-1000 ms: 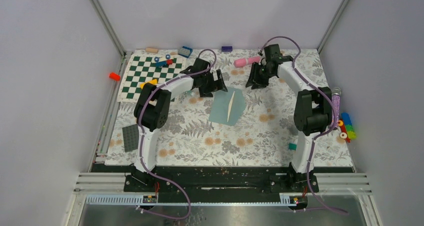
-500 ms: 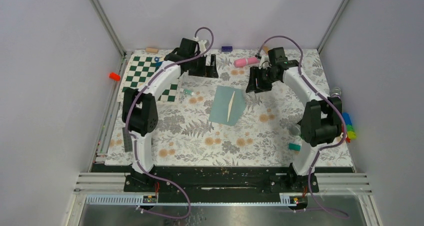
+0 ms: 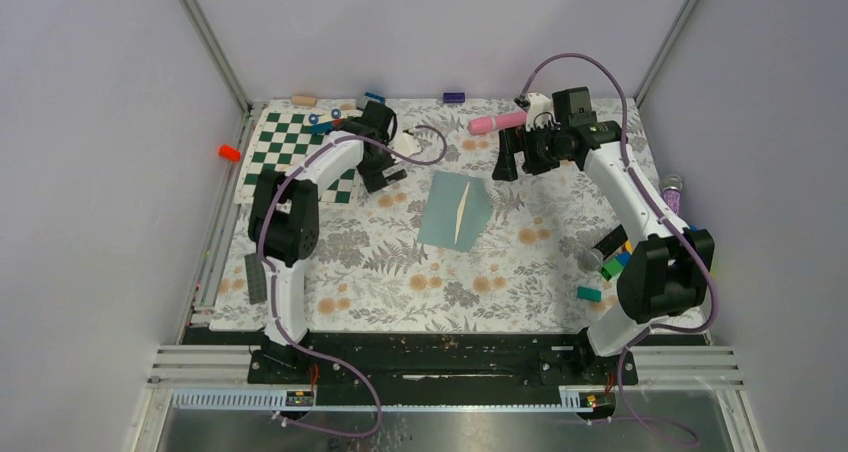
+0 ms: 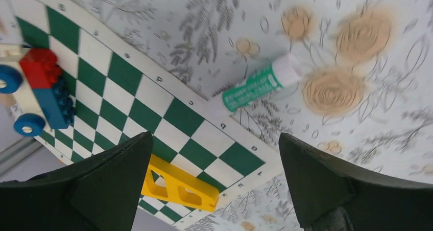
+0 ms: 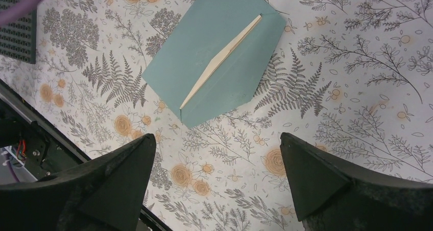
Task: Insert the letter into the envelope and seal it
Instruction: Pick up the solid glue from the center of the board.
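The grey-teal envelope (image 3: 455, 210) lies flat on the floral cloth at mid-table, and it also fills the upper part of the right wrist view (image 5: 214, 52). Only a thin cream edge of the letter (image 5: 219, 60) shows along the envelope's slit; the rest of it is hidden. My right gripper (image 3: 503, 164) hangs open just behind and right of the envelope, with nothing between its fingers (image 5: 217, 136). My left gripper (image 3: 380, 179) stands open left of the envelope, over the corner of the chequered board, and is empty (image 4: 215, 139).
A green-and-white glue stick (image 4: 260, 83) lies on the cloth beside the chequered board (image 3: 290, 152). On the board are a yellow piece (image 4: 178, 185) and a red-and-blue toy car (image 4: 41, 88). A pink object (image 3: 492, 123) lies at the back, a dark studded plate (image 3: 257, 277) at the left, and coloured bricks (image 3: 617, 260) at the right.
My right gripper has opened wide and drawn back from the envelope. My left arm has swung away to the left, over the board's corner. The envelope has not moved.
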